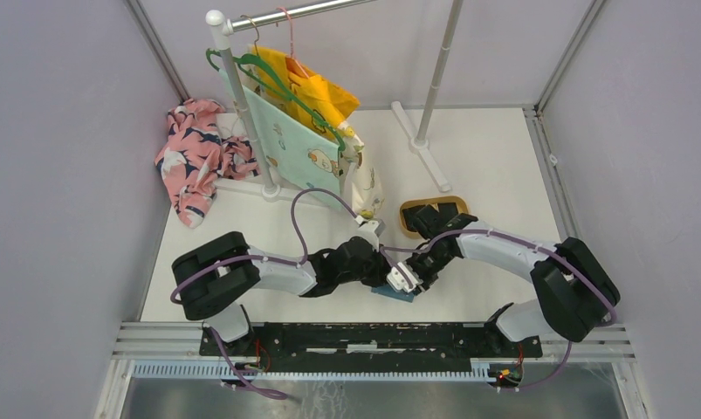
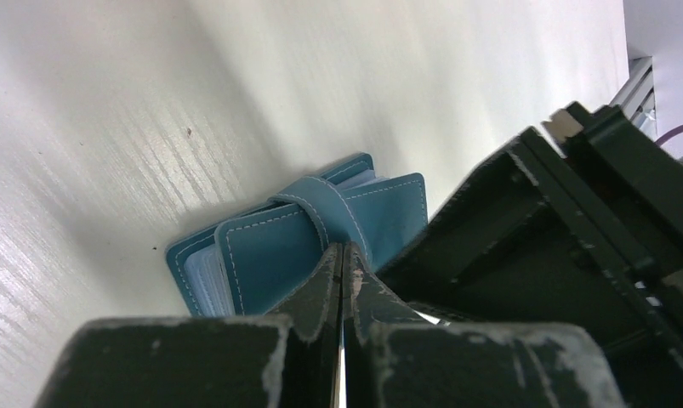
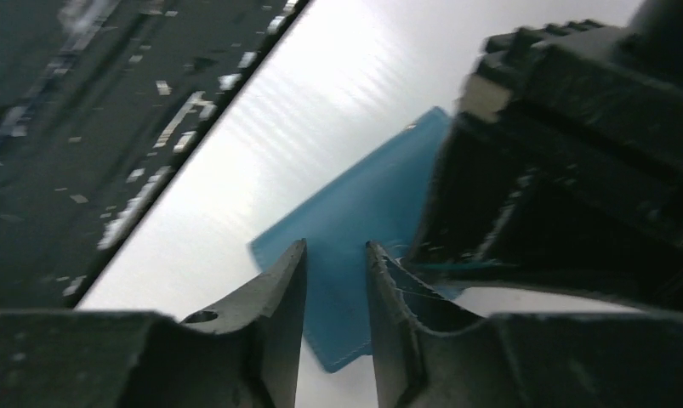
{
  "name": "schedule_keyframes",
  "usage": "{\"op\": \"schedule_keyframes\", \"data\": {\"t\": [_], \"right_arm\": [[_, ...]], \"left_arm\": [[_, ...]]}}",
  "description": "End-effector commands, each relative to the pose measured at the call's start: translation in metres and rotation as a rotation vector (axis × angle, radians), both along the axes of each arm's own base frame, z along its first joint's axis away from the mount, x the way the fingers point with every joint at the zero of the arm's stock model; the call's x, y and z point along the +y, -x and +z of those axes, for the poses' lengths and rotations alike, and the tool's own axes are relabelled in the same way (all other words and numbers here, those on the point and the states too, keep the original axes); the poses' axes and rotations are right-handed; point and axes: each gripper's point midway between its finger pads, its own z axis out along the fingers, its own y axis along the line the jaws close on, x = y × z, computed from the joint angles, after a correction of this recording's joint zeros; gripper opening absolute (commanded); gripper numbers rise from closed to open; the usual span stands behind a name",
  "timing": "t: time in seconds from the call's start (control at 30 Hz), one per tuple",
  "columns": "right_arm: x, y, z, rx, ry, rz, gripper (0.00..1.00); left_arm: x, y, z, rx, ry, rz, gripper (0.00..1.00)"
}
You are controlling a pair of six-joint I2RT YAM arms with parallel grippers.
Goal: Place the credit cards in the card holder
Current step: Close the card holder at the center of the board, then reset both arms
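Lilac walls enclose a white surface (image 1: 504,157). A clothes rack (image 1: 242,105) hung with garments stands at the back left, beside a heaped floral cloth (image 1: 194,153). Both arms crowd over the folded teal card holder (image 2: 270,246) near the front edge. Behind the right arm, a tan tray (image 1: 403,218) holds the dark credit cards (image 1: 447,208). The left fingers (image 2: 321,289) are clenched at the holder's strap. The right fingers (image 3: 278,289) stand slightly parted and empty above its cover.
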Motion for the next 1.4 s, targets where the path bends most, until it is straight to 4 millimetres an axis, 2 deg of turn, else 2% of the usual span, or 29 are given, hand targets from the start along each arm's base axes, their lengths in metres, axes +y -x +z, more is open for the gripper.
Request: {"op": "schedule_keyframes", "data": {"t": [0.0,0.1,0.2,0.3,0.4,0.43,0.47,0.5,0.53,0.57,0.63,0.67,0.73,0.8,0.93,1.03,1.17,1.37], "right_arm": [[-0.021,0.03,0.028,0.127,-0.013,0.048,0.42],[-0.028,0.019,0.043,0.089,-0.012,0.005,0.48],[-0.039,-0.006,0.057,0.021,-0.033,-0.125,0.55],[-0.054,-0.042,0.077,-0.056,-0.063,-0.337,0.61],[-0.079,-0.097,0.107,-0.17,-0.109,-0.695,0.71],[-0.093,-0.118,0.123,-0.231,-0.141,-0.826,0.8],[-0.111,-0.135,0.138,-0.254,-0.179,-1.0,0.91],[-0.13,-0.156,0.161,-0.294,-0.265,-1.201,0.98],[-0.158,-0.17,0.185,-0.362,-0.335,-1.405,0.98],[-0.181,-0.176,0.203,-0.385,-0.4,-1.568,0.98],[-0.195,-0.17,0.24,-0.425,-0.521,-1.666,0.98],[-0.195,-0.165,0.254,-0.418,-0.564,-1.686,0.98],[-0.19,-0.152,0.284,-0.404,-0.645,-1.673,0.98],[-0.188,-0.138,0.317,-0.381,-0.774,-1.697,0.98],[-0.202,-0.125,0.354,-0.336,-0.93,-1.829,0.98],[-0.213,-0.117,0.368,-0.37,-0.971,-1.881,0.98],[-0.214,-0.107,0.38,-0.411,-0.968,-1.859,0.98],[-0.21,-0.106,0.378,-0.432,-0.929,-1.82,0.98]], "left_arm": [[0.098,0.036,-0.088,0.122,-0.468,-0.009,0.02],[0.066,0.024,-0.047,0.064,-0.319,-0.014,0.06],[0.037,0.01,0.013,-0.032,-0.14,-0.013,0.32],[0.026,0.003,0.071,-0.137,0.003,-0.026,0.53],[0.034,0.003,0.107,-0.221,0.055,-0.04,0.6],[0.043,0.002,0.114,-0.245,0.055,-0.025,0.61],[0.053,-0.001,0.12,-0.276,0.047,0.009,0.63],[0.065,-0.004,0.125,-0.303,0.033,0.042,0.65],[0.08,-0.008,0.131,-0.334,0.016,0.086,0.69],[0.095,-0.012,0.138,-0.363,-0.001,0.129,0.75],[0.126,-0.017,0.165,-0.437,0.001,0.215,0.94],[0.139,-0.019,0.176,-0.469,-0.002,0.25,0.99],[0.163,-0.024,0.204,-0.527,-0.002,0.325,1.0],[0.181,-0.027,0.241,-0.574,0.008,0.386,1.0],[0.2,-0.031,0.286,-0.631,-0.049,0.414,1.0],[0.212,-0.036,0.302,-0.66,-0.126,0.443,1.0],[0.223,-0.035,0.321,-0.699,-0.125,0.456,1.0],[0.23,-0.034,0.334,-0.743,-0.094,0.469,1.0]]}}
